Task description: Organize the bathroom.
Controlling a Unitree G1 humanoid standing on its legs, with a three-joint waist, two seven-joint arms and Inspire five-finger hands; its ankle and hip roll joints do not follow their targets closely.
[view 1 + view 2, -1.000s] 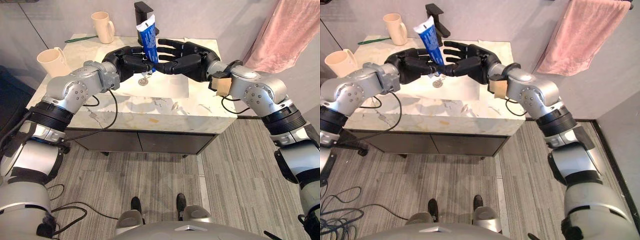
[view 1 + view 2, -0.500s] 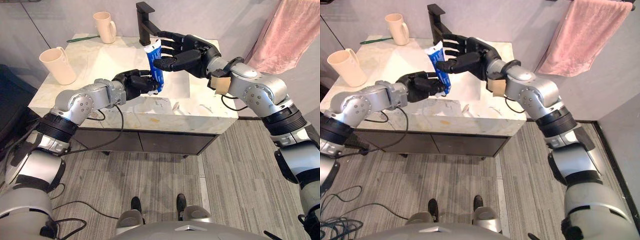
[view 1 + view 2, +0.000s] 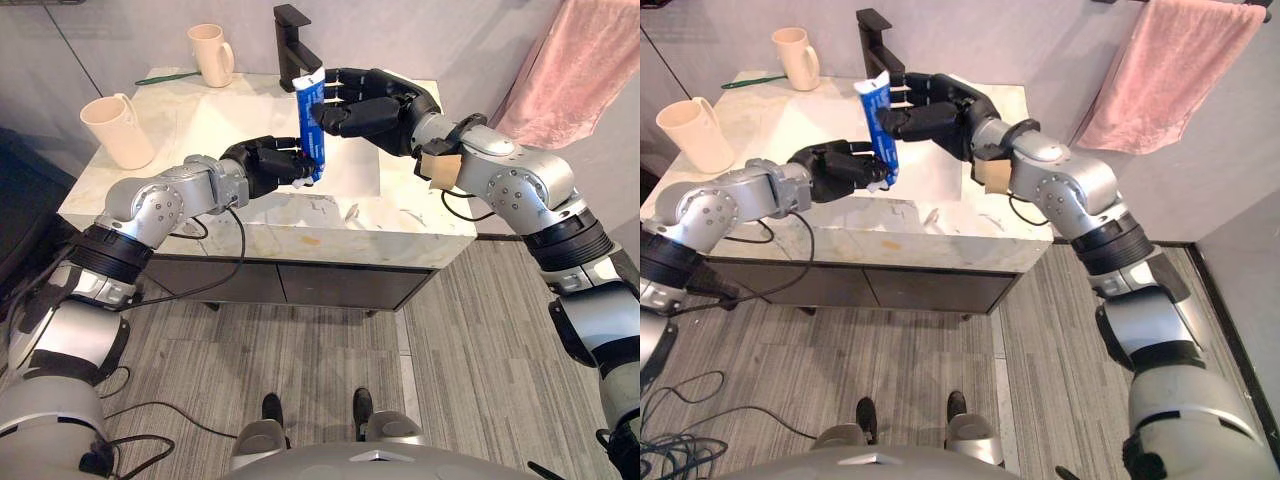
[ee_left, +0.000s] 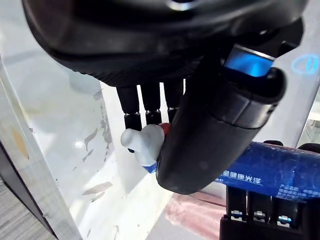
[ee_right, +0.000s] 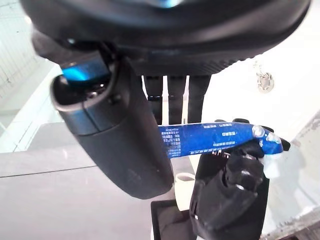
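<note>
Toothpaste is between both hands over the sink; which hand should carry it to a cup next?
Probably the right. The left hand grips the toothpaste tube at its cap end, nearer both cream cups on the counter's left, but the right hand is closing around the tube's top.

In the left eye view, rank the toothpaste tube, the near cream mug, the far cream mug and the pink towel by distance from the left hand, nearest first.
From the left hand:
1. Toothpaste tube, gripped at its lower end.
2. Near cream mug, at the counter's left edge.
3. Far cream mug, at the back left corner.
4. Pink towel, hanging far right, beyond the right hand.
</note>
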